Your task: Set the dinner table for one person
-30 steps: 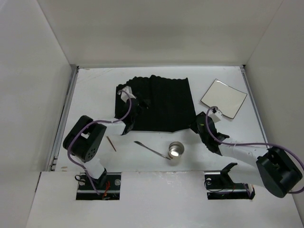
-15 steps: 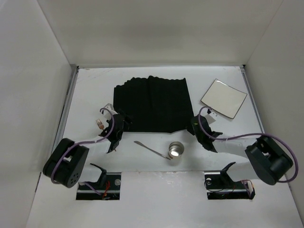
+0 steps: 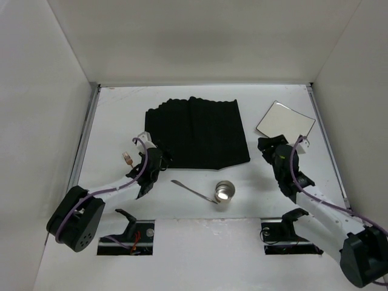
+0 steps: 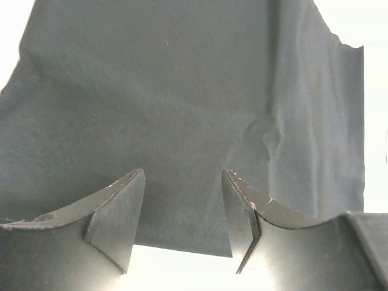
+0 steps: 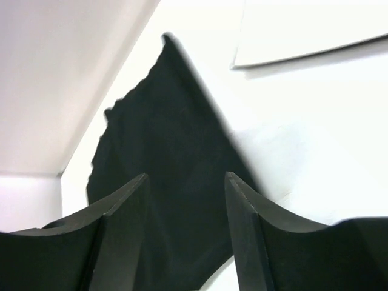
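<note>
The white dinner table (image 3: 115,115) carries a black cloth placemat (image 3: 195,130) spread at its middle. My left gripper (image 3: 161,159) is open and empty, at the placemat's near left corner; the left wrist view shows the cloth (image 4: 182,109) ahead of the gripper (image 4: 182,182) and its near edge between the fingers. My right gripper (image 3: 263,144) is open and empty, just right of the placemat's near right corner. The right wrist view shows the placemat (image 5: 176,182) beyond the gripper (image 5: 185,182) and the square white plate (image 5: 303,30) at the upper right.
The square white plate (image 3: 285,119) lies at the back right. A metal cup (image 3: 225,192) stands near the front with a silver utensil (image 3: 191,190) beside it. A small fork (image 3: 128,159) lies left of my left arm. Grey rails (image 3: 85,139) edge the sides.
My left gripper has left the placemat's left side and drawn back to its near left corner. My right gripper has moved right, off the near right corner. The placemat lies flatter.
</note>
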{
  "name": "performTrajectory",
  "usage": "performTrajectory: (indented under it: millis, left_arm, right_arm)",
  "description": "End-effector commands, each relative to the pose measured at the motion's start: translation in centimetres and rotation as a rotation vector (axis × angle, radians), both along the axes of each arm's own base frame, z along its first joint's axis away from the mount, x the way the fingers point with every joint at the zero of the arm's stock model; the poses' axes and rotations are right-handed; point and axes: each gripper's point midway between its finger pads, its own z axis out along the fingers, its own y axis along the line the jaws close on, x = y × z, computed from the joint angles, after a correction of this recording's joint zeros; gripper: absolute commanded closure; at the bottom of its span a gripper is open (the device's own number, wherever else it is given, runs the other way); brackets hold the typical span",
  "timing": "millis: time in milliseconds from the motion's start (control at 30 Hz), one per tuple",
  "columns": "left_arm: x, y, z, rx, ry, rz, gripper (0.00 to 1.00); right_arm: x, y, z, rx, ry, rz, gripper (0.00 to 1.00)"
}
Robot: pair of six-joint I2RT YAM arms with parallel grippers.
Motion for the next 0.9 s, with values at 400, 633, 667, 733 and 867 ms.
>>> performTrajectory:
  millis: [400, 633, 667, 733, 867]
  left_arm:
    - [0.5, -2.9, 3.2, -0.081, -0.089, -0.043, 0.54]
    - [-0.7, -7.4, 6.0, -0.074, -0.175, -0.179, 0.72]
    - [-0.7, -7.8, 6.0, -0.075, -0.185, -0.19, 0.72]
    - [-0.6, -8.4, 5.9, -0.075, -0.191, -0.21, 0.7]
    - [-0.5, -9.1, 5.2, -0.076, -0.196, -0.232, 0.62]
  right_arm:
    - [0.6, -11.5, -0.3, -0.047, 0.03, -0.209, 0.46]
    - [1.8, -15.7, -3.5, -0.028, 0.12, -0.286, 0.61]
    - [2.0, -16.3, -4.2, -0.012, 0.134, -0.295, 0.6]
    - [2.4, -17.3, -4.9, 0.023, 0.132, -0.305, 0.59]
    - [3.2, -18.5, -6.4, 0.078, 0.125, -0.307, 0.59]
